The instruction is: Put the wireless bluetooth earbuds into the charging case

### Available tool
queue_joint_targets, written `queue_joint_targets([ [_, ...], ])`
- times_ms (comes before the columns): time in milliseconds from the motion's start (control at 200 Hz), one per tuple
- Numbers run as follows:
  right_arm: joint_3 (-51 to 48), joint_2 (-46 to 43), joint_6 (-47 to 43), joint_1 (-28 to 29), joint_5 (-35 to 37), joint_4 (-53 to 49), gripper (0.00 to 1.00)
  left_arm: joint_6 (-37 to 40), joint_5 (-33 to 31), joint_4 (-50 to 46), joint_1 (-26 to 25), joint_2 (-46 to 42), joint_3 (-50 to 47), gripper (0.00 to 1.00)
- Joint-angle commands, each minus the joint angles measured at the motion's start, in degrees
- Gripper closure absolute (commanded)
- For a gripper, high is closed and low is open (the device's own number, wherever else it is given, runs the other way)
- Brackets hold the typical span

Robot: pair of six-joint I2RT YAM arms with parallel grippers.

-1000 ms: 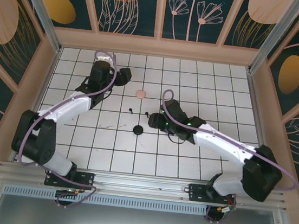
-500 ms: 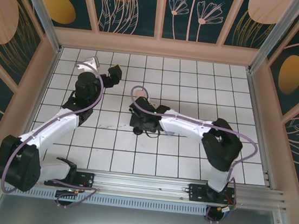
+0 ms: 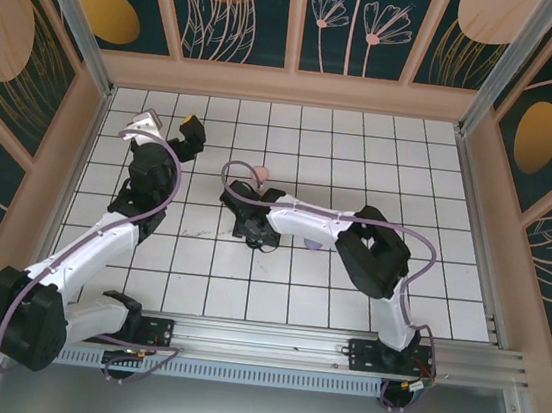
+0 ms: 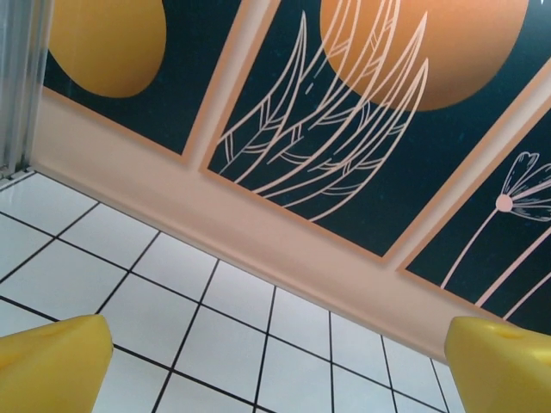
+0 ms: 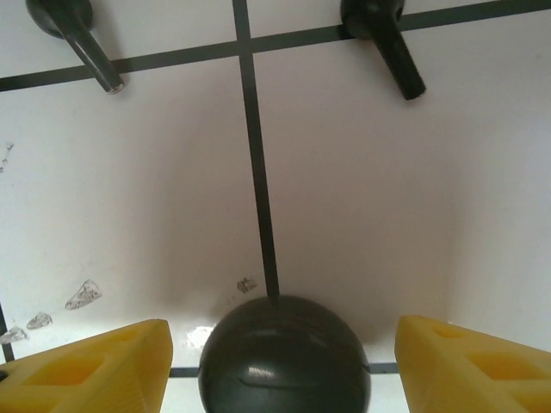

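Note:
A round black charging case lies closed on the white tile floor, between the yellow fingertips of my right gripper. The jaws stand open with a gap on each side of the case. Beyond the case lie two black stemmed earbuds, one at the left and one at the right, both loose on the tiles. From above, my right gripper reaches across the middle of the floor. My left gripper is far back on the left, open and empty, and its fingertips face the back wall.
A pink round case sits on the tiles just behind the right gripper. The patterned back wall rises close in front of the left gripper. The right arm's elbow hangs over the middle right of the floor.
The right arm has swung left across the floor and now stands over the black case and earbuds. The left arm has moved up and left, and its jaws have opened wide.

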Motion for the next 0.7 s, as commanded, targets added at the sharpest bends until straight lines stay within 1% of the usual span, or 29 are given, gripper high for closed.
queue_joint_targets([
  [0, 2.5, 2.0, 0.9, 0.7, 0.1, -2.8, 0.31, 0.9, -2.5, 1.6, 0.0, -1.2, -0.4, 0.01],
  [180, 2.9, 3.4, 1.0, 1.1, -0.2, -3.3, 0.33, 1.0, -2.0, 0.3, 0.0, -1.3, 0.2, 0.01],
  [385, 3.3, 4.4, 1.0, 1.8, -0.7, -3.3, 0.39, 1.1, -1.5, 0.1, 0.0, -1.1, 0.4, 0.01],
  [621, 3.9, 6.0, 1.7, 3.0, -1.1, -3.9, 0.41, 0.5, -1.5, -0.6, 0.0, -1.1, 0.5, 0.01],
  [696, 3.8, 6.4, 2.0, 3.2, -1.2, -3.7, 0.43, 0.2, -1.4, -0.9, 0.1, -1.2, 0.7, 0.01],
])
